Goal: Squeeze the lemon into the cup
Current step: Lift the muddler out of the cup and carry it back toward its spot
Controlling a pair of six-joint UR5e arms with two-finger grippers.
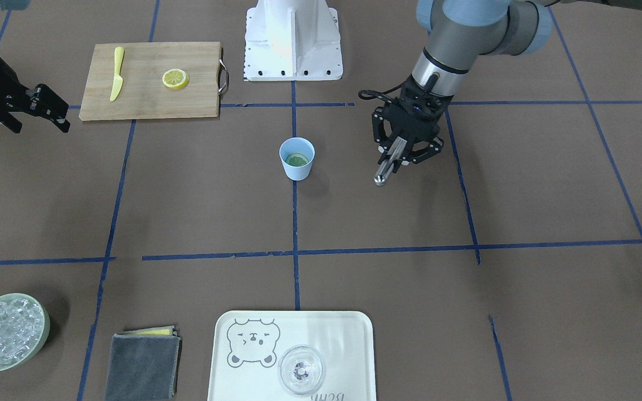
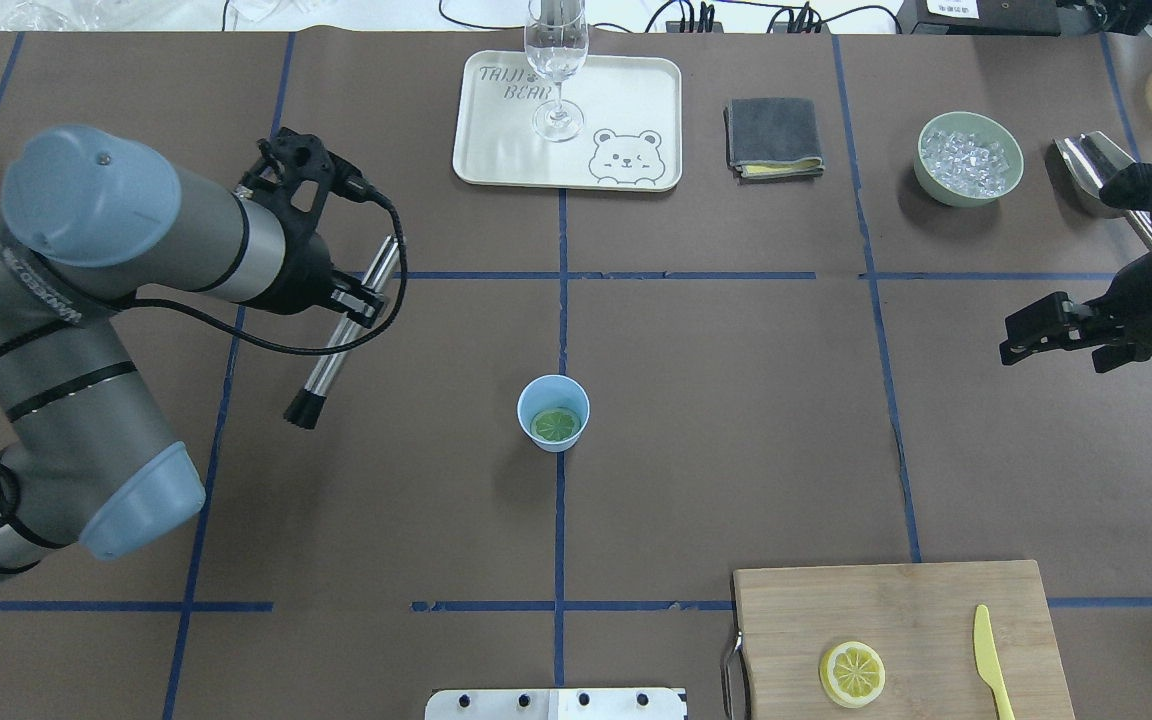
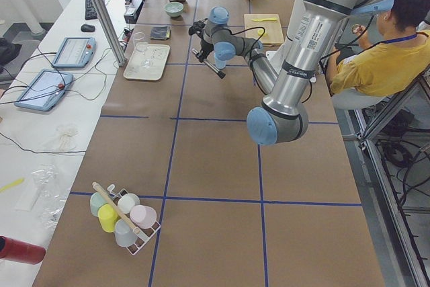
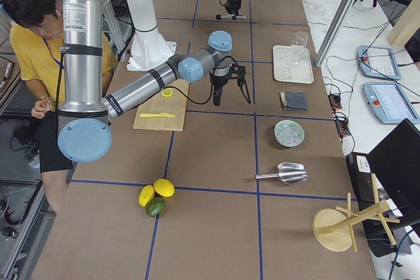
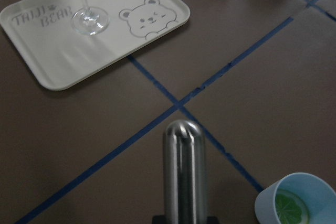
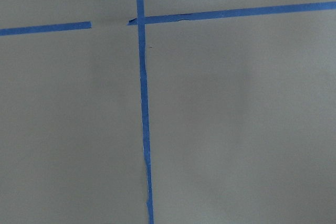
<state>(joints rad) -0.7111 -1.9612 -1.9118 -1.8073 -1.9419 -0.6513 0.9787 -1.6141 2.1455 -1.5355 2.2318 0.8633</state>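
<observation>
The light-blue cup (image 1: 297, 167) stands upright at the table's middle, on a blue tape line. One lime slice (image 2: 554, 425) lies flat inside it and also shows in the left wrist view (image 5: 289, 209). A lemon slice (image 1: 175, 78) lies on the wooden cutting board (image 1: 148, 103). My left gripper (image 1: 402, 153) is shut on a steel rod (image 2: 336, 345) and holds it tilted above the table, beside the cup and apart from it. My right gripper (image 2: 1051, 355) is open and empty, far from the cup, above bare table.
A yellow plastic knife (image 1: 116, 73) lies on the board. A cream tray (image 1: 349, 345) holds a stemmed glass (image 1: 301, 370). A grey cloth (image 1: 142, 365), a green bowl of ice (image 1: 6, 331) and a metal scoop (image 2: 1086, 160) sit along the far side.
</observation>
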